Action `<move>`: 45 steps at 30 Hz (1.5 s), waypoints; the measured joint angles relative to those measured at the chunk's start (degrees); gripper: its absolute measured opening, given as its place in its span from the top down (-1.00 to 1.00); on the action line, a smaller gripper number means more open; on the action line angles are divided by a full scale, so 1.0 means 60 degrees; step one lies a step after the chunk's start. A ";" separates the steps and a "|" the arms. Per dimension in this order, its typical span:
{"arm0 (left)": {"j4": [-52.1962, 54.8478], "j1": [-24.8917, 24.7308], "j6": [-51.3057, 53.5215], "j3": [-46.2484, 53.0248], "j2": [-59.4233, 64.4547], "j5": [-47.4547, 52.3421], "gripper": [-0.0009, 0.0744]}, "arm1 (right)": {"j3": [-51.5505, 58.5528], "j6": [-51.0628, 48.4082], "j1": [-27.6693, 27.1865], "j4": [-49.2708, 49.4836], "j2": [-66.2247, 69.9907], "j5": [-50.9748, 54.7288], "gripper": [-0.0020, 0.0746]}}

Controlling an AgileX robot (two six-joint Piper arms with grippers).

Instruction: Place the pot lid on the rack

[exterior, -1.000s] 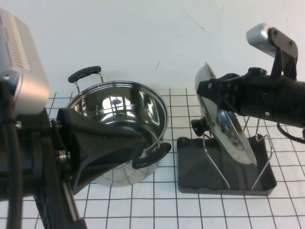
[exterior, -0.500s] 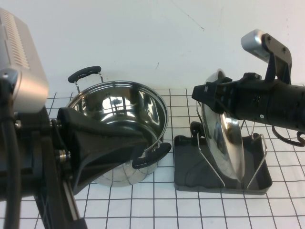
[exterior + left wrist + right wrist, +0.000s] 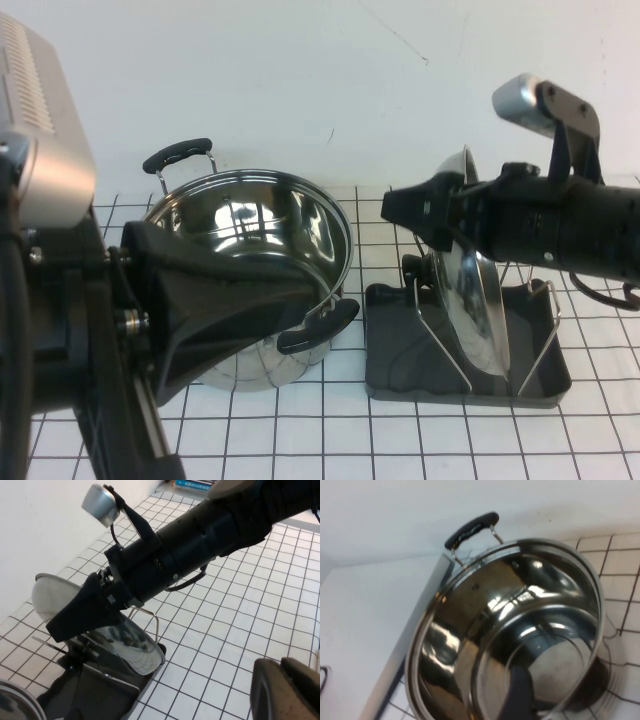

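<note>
Pot (image 3: 245,235): looks empty to you | rack (image 3: 400,370): holds pot lid (image 3: 470,290) on edge | right gripper (image 3: 425,215): spread, at lid top | left gripper (image 3: 287,690): pressed together, beside pot.

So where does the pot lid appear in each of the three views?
High view: pot lid right of centre, on edge in the rack, under the right pincer.
Left wrist view: left side, behind that pincer.
Right wrist view: not in it; only the pot shows.
Shared landmark: the pot.
</note>
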 joint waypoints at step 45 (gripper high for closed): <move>-0.0109 0.0000 0.0000 0.0000 0.0000 -0.0083 0.98 | 0.0988 -0.0372 -0.2134 -0.1402 -0.1477 0.0901 -0.43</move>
